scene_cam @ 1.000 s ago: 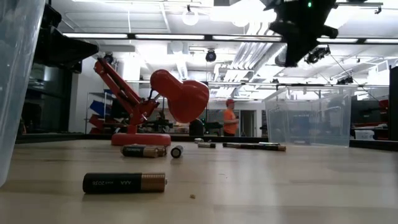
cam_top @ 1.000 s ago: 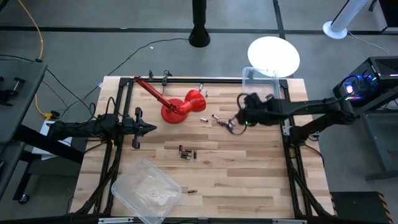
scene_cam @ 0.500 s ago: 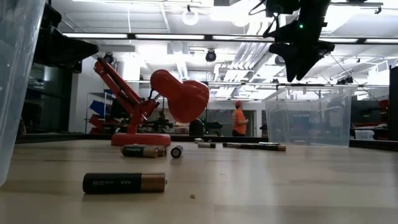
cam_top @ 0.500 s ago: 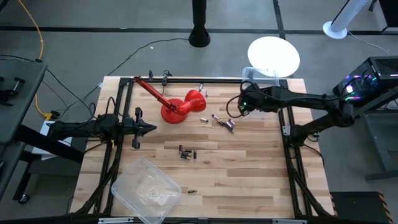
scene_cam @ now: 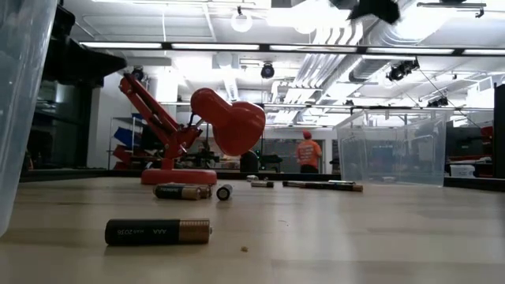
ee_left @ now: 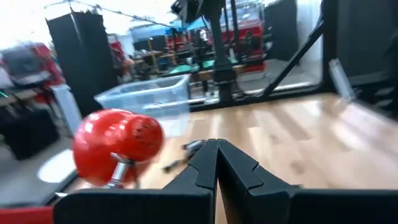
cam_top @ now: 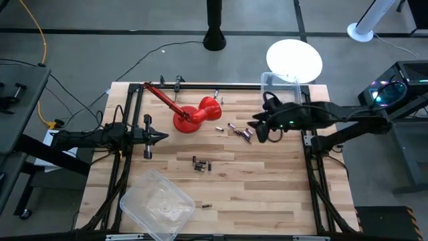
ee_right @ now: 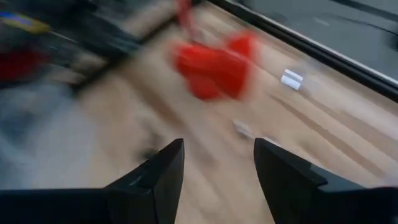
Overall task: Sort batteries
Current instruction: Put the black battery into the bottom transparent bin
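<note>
Room: ceiling lights are showing beyond the table; a person in orange [scene_cam: 308,151] is standing far back.
Table [cam_top: 267,187]: wooden top, carrying bins, lamp and batteries.
Clear bins: one [cam_top: 158,204] is sitting at the near left corner; another [cam_top: 281,86] is sitting at the far right.
Red lamp [cam_top: 194,115]: resting left of centre at the far side.
Right hand [cam_top: 259,131]: hovering just beside the far cluster, fingers [ee_right: 160,174] spread apart, nothing between them.
Left hand [cam_top: 164,138]: waiting at the left edge, fingers pressed together, gripping nothing.
Batteries: one cluster [cam_top: 239,132] is lying right of the red lamp; another [cam_top: 201,164] mid-table; a single one [cam_top: 206,205] beside the near bin.
</note>
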### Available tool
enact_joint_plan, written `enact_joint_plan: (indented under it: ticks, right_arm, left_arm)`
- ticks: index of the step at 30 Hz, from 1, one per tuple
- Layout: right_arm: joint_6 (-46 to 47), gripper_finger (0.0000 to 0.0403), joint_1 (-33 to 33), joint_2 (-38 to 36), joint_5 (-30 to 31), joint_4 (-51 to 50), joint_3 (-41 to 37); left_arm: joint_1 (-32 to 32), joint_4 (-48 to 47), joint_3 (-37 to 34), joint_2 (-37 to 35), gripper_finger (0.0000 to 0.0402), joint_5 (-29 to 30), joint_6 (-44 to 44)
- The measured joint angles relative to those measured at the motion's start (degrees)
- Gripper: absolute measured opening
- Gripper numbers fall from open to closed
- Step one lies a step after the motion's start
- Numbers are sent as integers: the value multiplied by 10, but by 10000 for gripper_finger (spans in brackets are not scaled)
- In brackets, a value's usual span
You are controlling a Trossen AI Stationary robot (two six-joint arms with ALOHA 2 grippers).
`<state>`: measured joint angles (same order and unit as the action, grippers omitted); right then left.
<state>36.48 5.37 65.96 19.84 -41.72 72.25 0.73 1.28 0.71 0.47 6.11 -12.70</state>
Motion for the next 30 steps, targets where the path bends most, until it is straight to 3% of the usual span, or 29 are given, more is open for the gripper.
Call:
enact_joint_plan:
  ticks: [4,7,10,13,16,19,23,26,30]
  right_arm:
    - [-77,188,22,0,-16,115,2]
    - [-82,188,25,1,-15,190,2]
    - [-78,188,26,2,-14,226,2]
    - [-78,188,25,2,-14,237,2]
    - [-80,188,26,2,-14,235,1]
    - [-92,188,23,2,-5,235,1]
    - [-117,188,13,2,-3,235,1]
    - [-133,188,5,2,-3,235,1]
    - [-159,188,-2,2,-4,234,1]
  left_arm:
    - [0,0,0,0,0,2,-11]
    - [0,21,0,0,0,2,-4]
    - [0,109,0,1,0,1,115]
    - [0,216,6,18,0,43,242]
    - [0,211,49,59,0,91,303]
    - [0,154,119,143,0,89,332]
    - [-1,47,245,295,0,24,326]
    - [-4,-39,333,409,0,-60,309]
    - [8,-56,403,531,0,-191,327]
